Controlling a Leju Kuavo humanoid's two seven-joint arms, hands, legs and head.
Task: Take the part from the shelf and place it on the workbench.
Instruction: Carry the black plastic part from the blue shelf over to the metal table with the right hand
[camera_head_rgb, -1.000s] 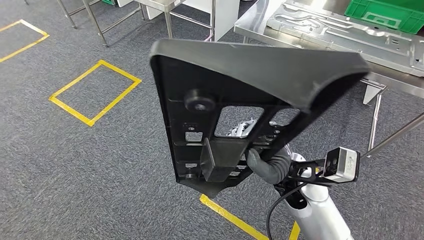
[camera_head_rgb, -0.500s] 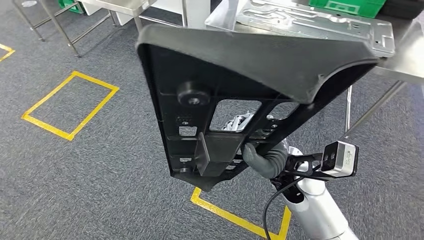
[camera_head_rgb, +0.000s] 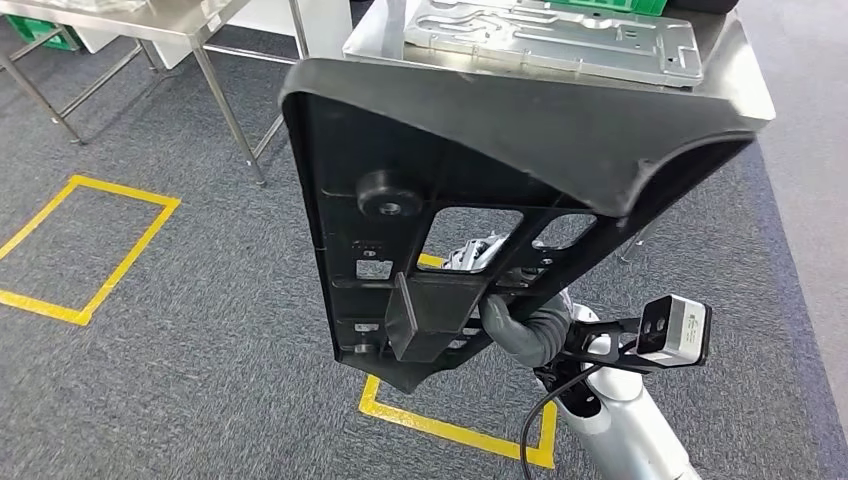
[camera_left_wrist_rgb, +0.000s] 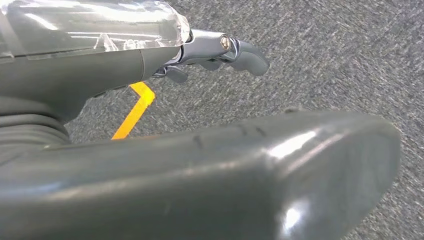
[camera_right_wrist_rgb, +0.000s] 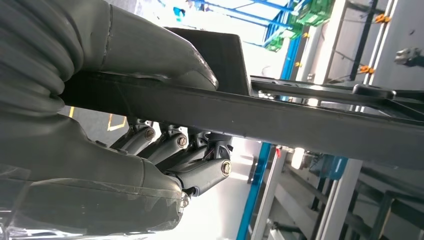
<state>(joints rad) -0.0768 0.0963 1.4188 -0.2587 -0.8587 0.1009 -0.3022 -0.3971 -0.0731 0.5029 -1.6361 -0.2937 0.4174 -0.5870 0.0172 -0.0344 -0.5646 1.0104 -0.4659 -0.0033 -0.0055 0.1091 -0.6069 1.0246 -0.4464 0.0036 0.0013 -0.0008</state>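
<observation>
A large black plastic part (camera_head_rgb: 480, 190) with cut-out windows and ribs is held up in the air, tilted, above grey carpet (camera_head_rgb: 180, 380). The right hand (camera_head_rgb: 525, 325) grips its lower edge, thumb on one face and fingers (camera_right_wrist_rgb: 200, 172) curled against the other. Beyond the part stands a steel counter (camera_head_rgb: 745, 85) carrying a flat grey metal panel (camera_head_rgb: 550, 40). Yellow tape (camera_head_rgb: 450, 430) marks rectangles on the carpet. The left hand (camera_left_wrist_rgb: 150, 60) hangs over the carpet holding nothing, its fingers (camera_left_wrist_rgb: 245, 55) apart and loosely extended.
</observation>
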